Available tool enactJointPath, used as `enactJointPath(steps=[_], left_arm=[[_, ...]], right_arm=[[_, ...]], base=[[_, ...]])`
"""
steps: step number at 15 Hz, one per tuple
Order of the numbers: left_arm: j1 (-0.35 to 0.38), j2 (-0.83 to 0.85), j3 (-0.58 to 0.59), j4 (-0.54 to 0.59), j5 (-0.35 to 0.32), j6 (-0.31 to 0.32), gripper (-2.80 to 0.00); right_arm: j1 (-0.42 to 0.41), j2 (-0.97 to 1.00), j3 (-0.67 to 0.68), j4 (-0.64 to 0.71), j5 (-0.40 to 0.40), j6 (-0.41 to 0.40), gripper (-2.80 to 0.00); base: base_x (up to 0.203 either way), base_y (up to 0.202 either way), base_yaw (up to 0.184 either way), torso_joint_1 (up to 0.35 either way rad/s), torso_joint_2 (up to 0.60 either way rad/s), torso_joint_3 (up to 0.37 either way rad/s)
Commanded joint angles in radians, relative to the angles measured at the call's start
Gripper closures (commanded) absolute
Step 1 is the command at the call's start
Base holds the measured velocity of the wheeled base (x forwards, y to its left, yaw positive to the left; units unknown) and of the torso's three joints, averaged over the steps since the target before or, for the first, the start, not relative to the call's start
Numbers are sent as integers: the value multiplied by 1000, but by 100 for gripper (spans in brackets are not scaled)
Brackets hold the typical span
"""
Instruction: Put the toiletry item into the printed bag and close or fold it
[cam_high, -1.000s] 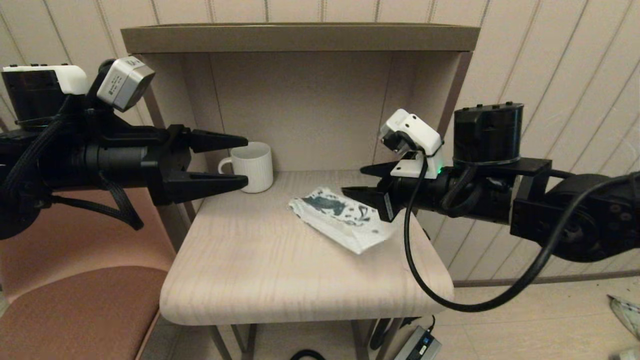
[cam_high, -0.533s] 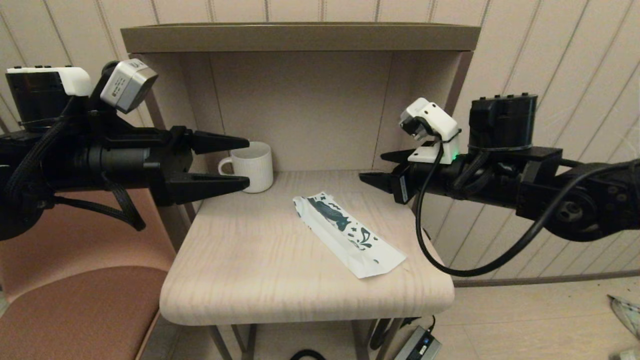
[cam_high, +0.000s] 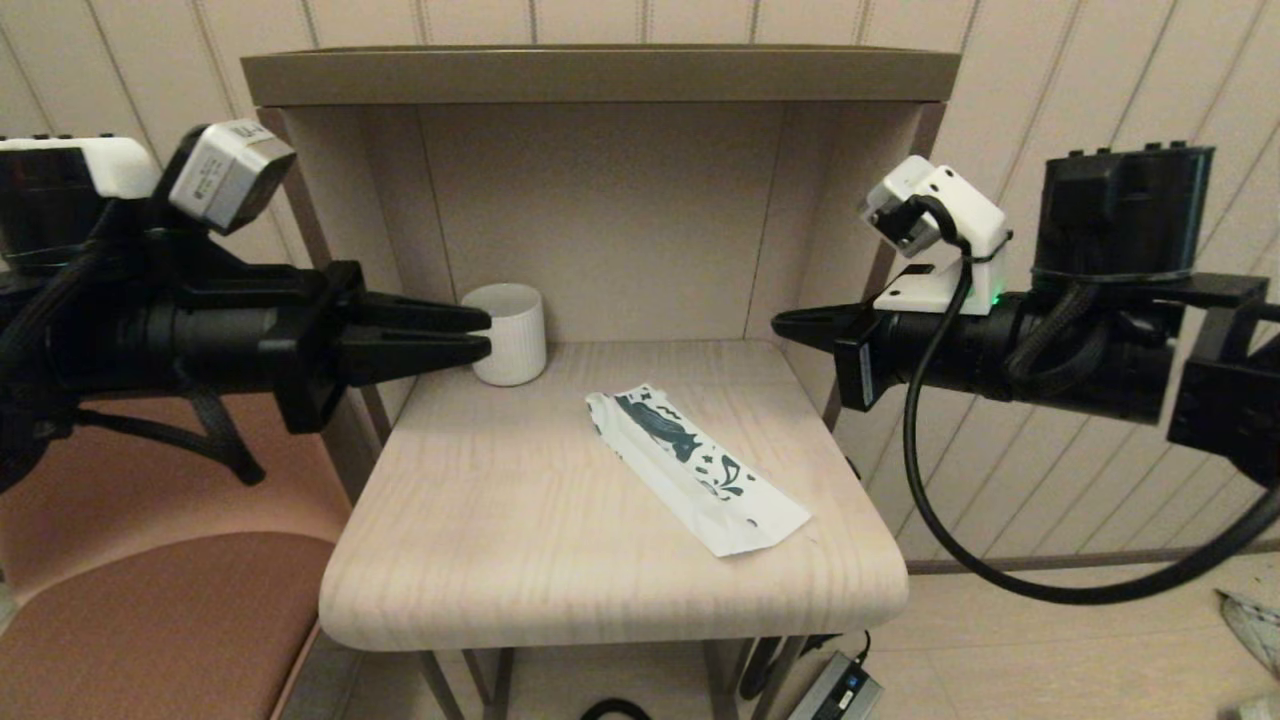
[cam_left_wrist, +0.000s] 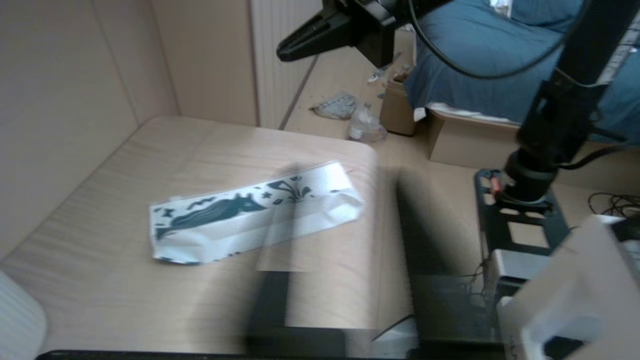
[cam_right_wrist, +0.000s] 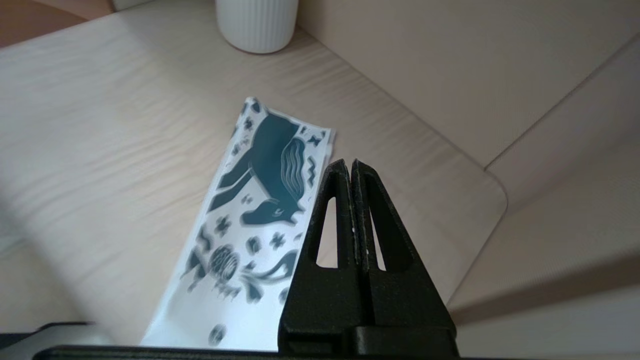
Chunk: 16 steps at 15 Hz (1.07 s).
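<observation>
Head view gives us the printed bag (cam_high: 696, 469) lying flat near the counter's (cam_high: 520, 560) right edge. Our right hand (cam_high: 785, 323) hovers closed above that edge; our left hand (cam_high: 484, 333), nearly closed and empty, sits beside the mug (cam_high: 510, 333) at the back.

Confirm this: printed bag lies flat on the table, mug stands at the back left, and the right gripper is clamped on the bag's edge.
Not quite. The right gripper is shut on nothing, held off the printed bag, as the head view shows. The bag does lie flat on the table, with the mug at the back left.
</observation>
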Motion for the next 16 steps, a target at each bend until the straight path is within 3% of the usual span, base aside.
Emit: enactJointPath(steps=[1,4,7,11,12,14,16], left_arm=[[1,-144,58,8,5,-3,0],[37,-355,111,142,114,-15,0],[121,-595,131,406,192,-28,0],[173,-958,208,629,333,-86,0],[179,-1042,238,675,399,-94,0],[187,-1169,292,811,595,-102,0],[189,-1268,373,879,731,-96,0]], right_arm=[[0,-98,28,18,0,28,0],[1,-250,83,50,-50,73,0],[19,-462,145,168,-144,108,0],[23,-780,265,322,-340,187,0],[20,-865,304,365,-400,198,0],[-5,-1037,387,465,-493,216,0],[-121,-1195,476,541,-529,222,0]], base=[[0,0,0,0,0,0],[0,0,0,0,0,0],[0,0,0,0,0,0],[0,0,0,0,0,0],[0,0,0,0,0,0],[0,0,0,0,0,0],[0,0,0,0,0,0]])
